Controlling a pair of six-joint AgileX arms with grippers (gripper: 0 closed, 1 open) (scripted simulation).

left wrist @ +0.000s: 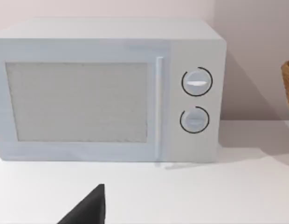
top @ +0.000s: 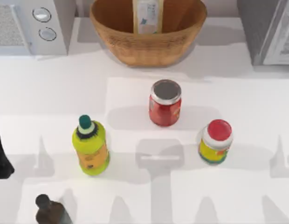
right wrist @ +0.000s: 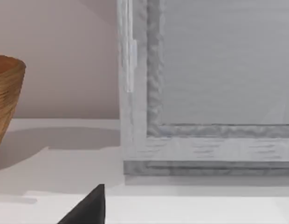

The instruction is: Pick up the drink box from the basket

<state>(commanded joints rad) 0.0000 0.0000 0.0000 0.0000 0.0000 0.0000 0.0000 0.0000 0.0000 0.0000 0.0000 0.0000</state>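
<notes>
The drink box (top: 148,16) was seen standing upright inside the basket (top: 135,44) at the far middle of the bench (top: 237,93). The left tool (top: 2,156) was parked at the left edge; its opening could not be told.

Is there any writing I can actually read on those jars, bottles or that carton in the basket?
No text can be read anywhere.
drink box in the basket: pale label with green-blue marks, too blurred to read.
yellow-green bottle: orange label patch, no letters legible.
red jar: no legible print.
red-lidded jar: colourful label, unreadable.
microwave: two dials, no numbers or words visible.
</notes>
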